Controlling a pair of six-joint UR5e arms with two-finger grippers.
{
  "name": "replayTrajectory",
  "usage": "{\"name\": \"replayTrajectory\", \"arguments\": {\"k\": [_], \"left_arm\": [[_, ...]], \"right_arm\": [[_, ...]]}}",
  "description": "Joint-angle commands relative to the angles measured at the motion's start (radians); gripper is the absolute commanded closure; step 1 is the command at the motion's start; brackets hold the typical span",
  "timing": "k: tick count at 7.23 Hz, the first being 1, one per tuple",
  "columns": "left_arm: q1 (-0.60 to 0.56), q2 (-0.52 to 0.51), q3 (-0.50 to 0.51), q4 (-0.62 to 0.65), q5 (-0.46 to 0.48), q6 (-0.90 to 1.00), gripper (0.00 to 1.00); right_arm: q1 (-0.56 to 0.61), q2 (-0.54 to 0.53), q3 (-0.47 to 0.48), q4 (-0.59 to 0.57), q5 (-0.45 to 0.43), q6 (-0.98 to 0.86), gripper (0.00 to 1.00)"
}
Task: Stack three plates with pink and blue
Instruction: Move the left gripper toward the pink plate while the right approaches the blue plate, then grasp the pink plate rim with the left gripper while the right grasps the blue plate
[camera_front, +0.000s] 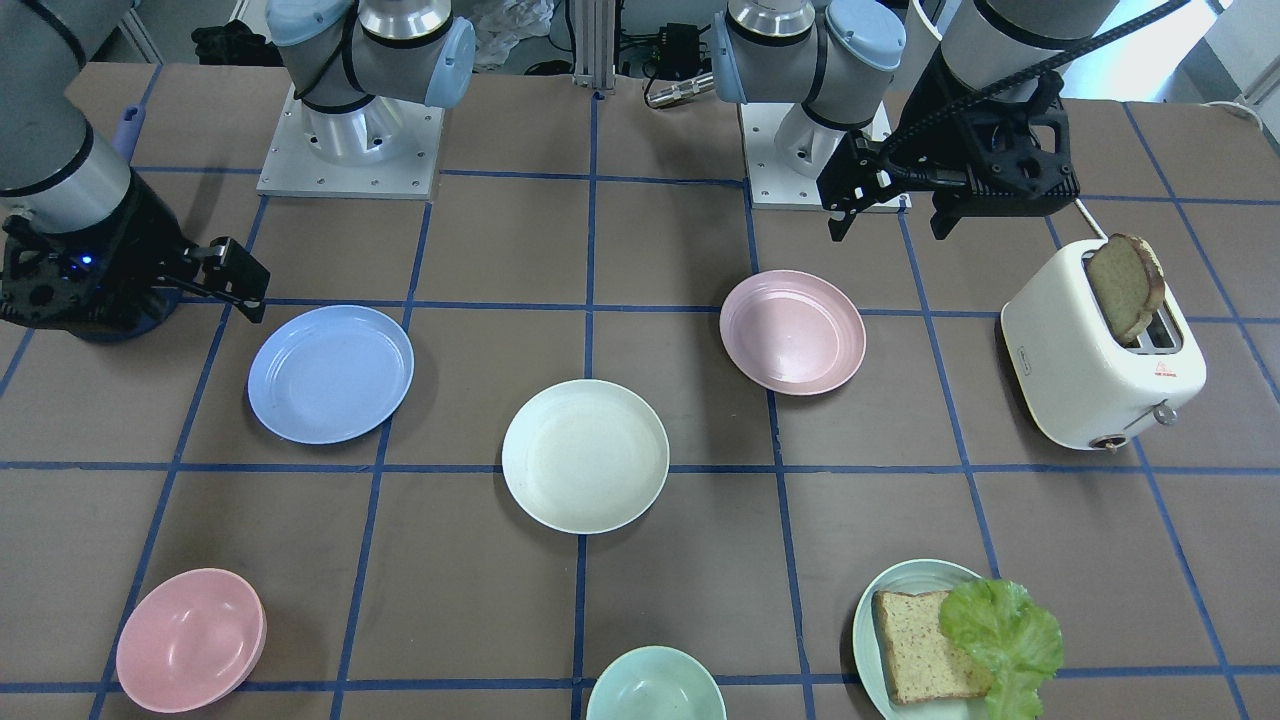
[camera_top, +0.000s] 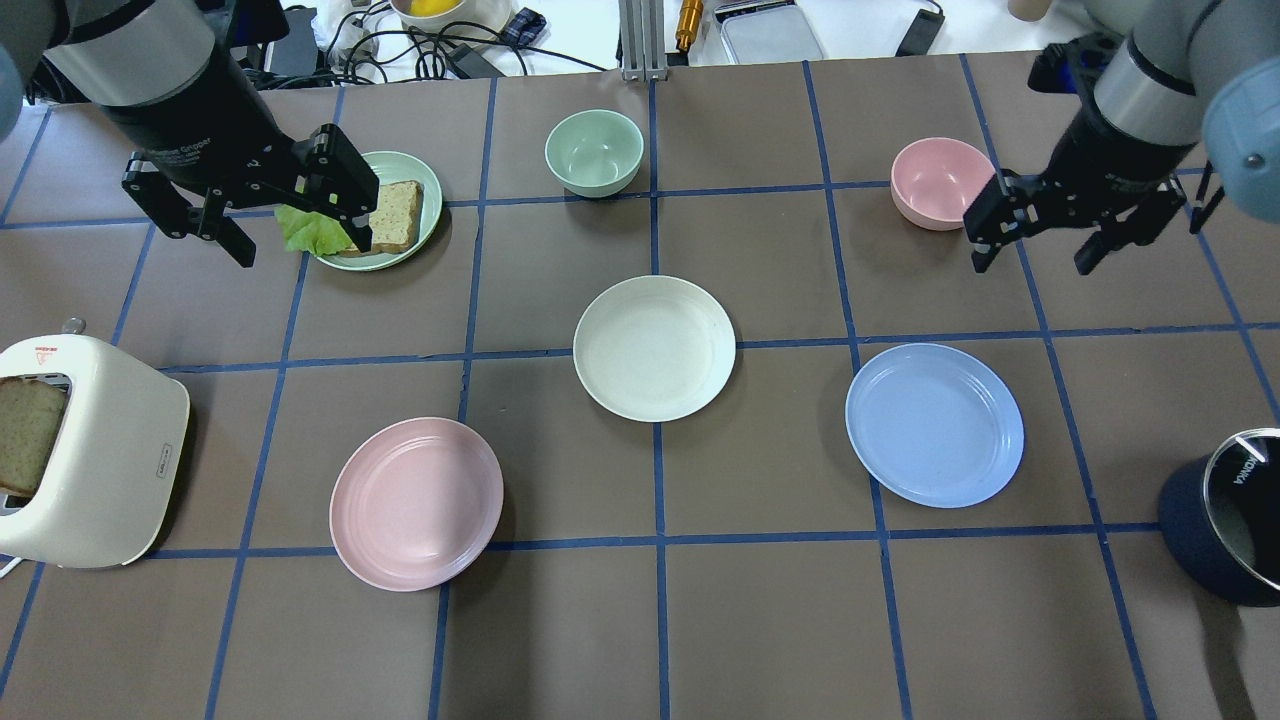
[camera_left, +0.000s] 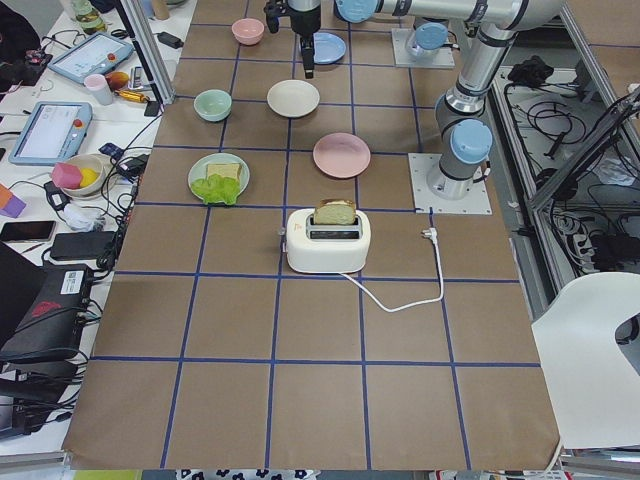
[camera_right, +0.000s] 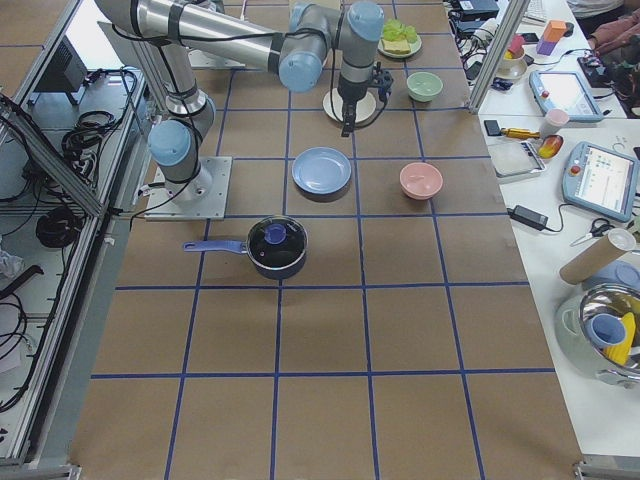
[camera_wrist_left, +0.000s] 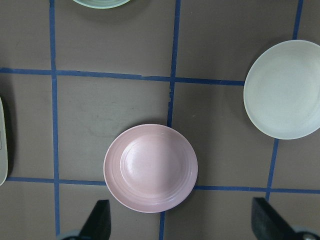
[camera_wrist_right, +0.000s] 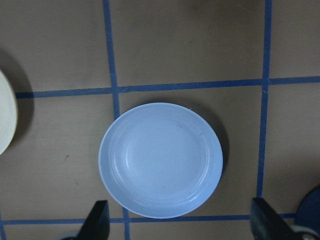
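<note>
Three plates lie apart on the brown table: a cream-white plate (camera_top: 654, 347) in the middle, a pale pink plate (camera_top: 416, 503) nearer my left side, and a light blue plate (camera_top: 934, 424) nearer my right side. My left gripper (camera_top: 300, 245) is open and empty, held high. Its wrist view looks down on the pink plate (camera_wrist_left: 150, 168), with the cream plate (camera_wrist_left: 285, 90) at the right edge. My right gripper (camera_top: 1032, 265) is open and empty, held high. Its wrist view looks down on the blue plate (camera_wrist_right: 160, 160).
A white toaster (camera_top: 90, 450) with a bread slice stands at the left edge. A pale green plate (camera_top: 412, 165) with bread and lettuce, a green bowl (camera_top: 594, 152) and a pink bowl (camera_top: 940, 182) sit at the far side. A dark pot (camera_top: 1225, 520) is at the right edge.
</note>
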Motion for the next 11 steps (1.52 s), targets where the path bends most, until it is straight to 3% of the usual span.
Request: {"name": "replayTrajectory", "arguments": {"k": [1, 3, 6, 9, 10, 11], "left_arm": [[-0.001, 0.001, 0.0, 0.0, 0.001, -0.001, 0.0], [-0.001, 0.0, -0.001, 0.0, 0.001, -0.003, 0.0], [-0.001, -0.003, -0.008, 0.0, 0.001, 0.004, 0.0], [-0.004, -0.018, -0.113, 0.03, -0.001, 0.027, 0.0], [-0.033, -0.032, -0.177, 0.081, -0.001, 0.024, 0.0], [-0.089, -0.037, -0.289, 0.245, 0.002, 0.016, 0.0]], "right_arm": [[-0.112, 0.004, 0.22, -0.236, 0.001, -0.086, 0.0], [-0.158, 0.009, 0.341, -0.358, 0.007, -0.144, 0.0], [-0.157, 0.02, 0.349, -0.386, 0.018, -0.141, 0.0], [-0.157, 0.066, 0.347, -0.422, 0.02, -0.143, 0.0], [-0.159, 0.066, 0.346, -0.423, 0.018, -0.146, 0.0], [-0.157, 0.064, 0.349, -0.423, 0.02, -0.144, 0.0]]}}
